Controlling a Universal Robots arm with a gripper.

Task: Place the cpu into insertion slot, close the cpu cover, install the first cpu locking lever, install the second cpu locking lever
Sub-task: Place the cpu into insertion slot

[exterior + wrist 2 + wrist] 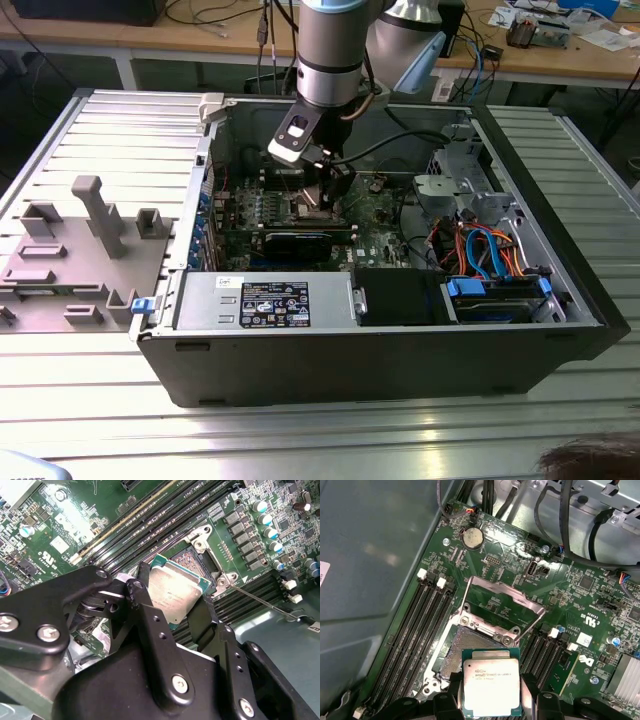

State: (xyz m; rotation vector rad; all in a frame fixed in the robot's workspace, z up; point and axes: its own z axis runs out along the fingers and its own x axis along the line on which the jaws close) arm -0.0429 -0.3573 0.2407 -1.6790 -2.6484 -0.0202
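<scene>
My gripper [491, 692] is shut on the cpu [491, 682], a flat silver-grey square chip clamped between two black fingers [141, 592]. The chip hangs tilted just above the insertion slot [470, 642], a square socket with a dark pin field on the green board, seen in both wrist views. The slot [192, 560] lies uncovered. The cpu cover [502, 593], a thin silvery frame, stands swung open beyond the slot. A thin metal locking lever [260, 599] sticks out sideways from the socket corner. In the exterior view the gripper [325, 192] reaches down into the open computer case.
Long memory slots [415, 630] run along both sides of the socket. A black expansion card [300, 243] and a power supply [265, 300] sit nearer the case front. Drive cables [480, 245] fill the exterior view's right. A grey fixture [90, 220] stands outside at the left.
</scene>
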